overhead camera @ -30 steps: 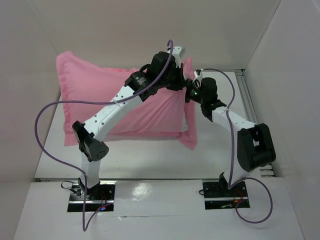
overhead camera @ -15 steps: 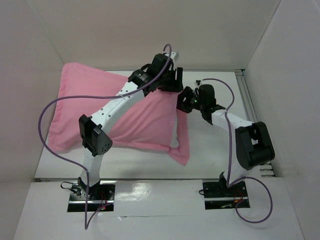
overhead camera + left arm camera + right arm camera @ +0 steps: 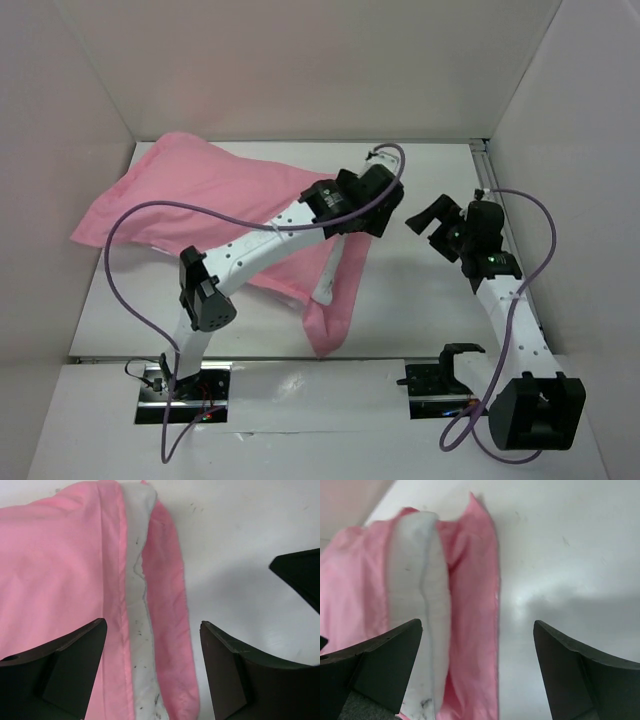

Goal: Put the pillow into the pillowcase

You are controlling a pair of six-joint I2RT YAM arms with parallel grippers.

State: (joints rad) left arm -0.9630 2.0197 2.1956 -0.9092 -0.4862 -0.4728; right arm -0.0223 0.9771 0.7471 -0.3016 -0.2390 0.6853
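The pillowcase (image 3: 200, 190) lies on the table (image 3: 420, 300), running from the far left toward the centre, with the pillow (image 3: 134, 630) inside it. A white strip of pillow shows at the open right-hand end, where a pink flap trails toward the near edge. The left gripper (image 3: 152, 625) hangs over that end, fingers spread wide, gripping nothing. The right gripper (image 3: 477, 624) stands apart to the right, fingers likewise wide and empty.
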